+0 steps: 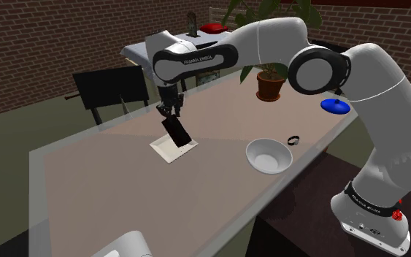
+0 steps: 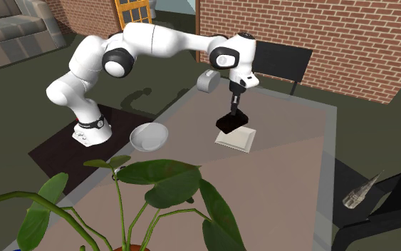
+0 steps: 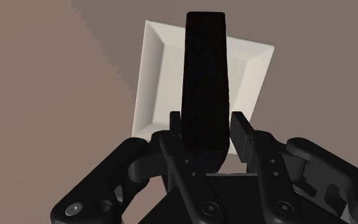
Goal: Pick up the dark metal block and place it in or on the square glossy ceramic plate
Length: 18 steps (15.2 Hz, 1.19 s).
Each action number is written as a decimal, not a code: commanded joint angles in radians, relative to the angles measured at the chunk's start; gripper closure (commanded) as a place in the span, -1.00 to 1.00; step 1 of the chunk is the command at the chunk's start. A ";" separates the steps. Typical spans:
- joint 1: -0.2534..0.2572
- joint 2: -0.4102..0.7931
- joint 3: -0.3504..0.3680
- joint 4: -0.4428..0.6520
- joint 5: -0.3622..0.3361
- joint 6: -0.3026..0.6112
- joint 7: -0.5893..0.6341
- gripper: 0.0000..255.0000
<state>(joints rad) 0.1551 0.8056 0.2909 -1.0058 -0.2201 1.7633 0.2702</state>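
1. Gripper. In the shoulder view the gripper (image 1: 171, 113) sits left of centre in the upper half of the frame and points down at the table (image 1: 109, 182). It is clenched on the block (image 1: 176, 131). In the wrist view both fingers (image 3: 176, 124) press against the long sides of the block (image 3: 205, 83) at its near end.

2. Block. The block is dark and elongated. In the shoulder view it hangs tilted from the fingers, with its lower end toward the frame's right. In the second exterior view the block (image 2: 231, 125) sits just right of centre, below the gripper (image 2: 233, 114).

3. Plate. The plate (image 1: 171, 152) is square and white, and it lies flat on the table directly under the block. In the wrist view the block runs outward from the gripper across the plate (image 3: 155, 83), with plate surface showing on both sides of it. In the second exterior view the block's lower end is at the far edge of the plate (image 2: 240, 139). The views do not show whether the two touch.

4. Other items, shoulder view.
- A white bowl (image 1: 269, 155) stands right of centre, well apart from the plate.
- A small black ring (image 1: 294, 140) lies just beside the bowl.
- A blue disc (image 1: 335, 106) lies at the table's right edge.
- A potted plant (image 1: 269, 86) stands at upper centre-right.
- A dark chair (image 1: 112, 87) stands at upper left, beyond the table.
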 commanded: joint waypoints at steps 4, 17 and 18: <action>-0.007 0.006 -0.002 -0.058 -0.003 0.064 0.005 1.00; -0.011 0.023 -0.005 -0.103 -0.009 0.125 0.011 1.00; -0.013 0.019 -0.004 -0.109 -0.009 0.128 0.010 -1.00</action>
<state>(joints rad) 0.1432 0.8175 0.2885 -1.1125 -0.2283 1.8941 0.2812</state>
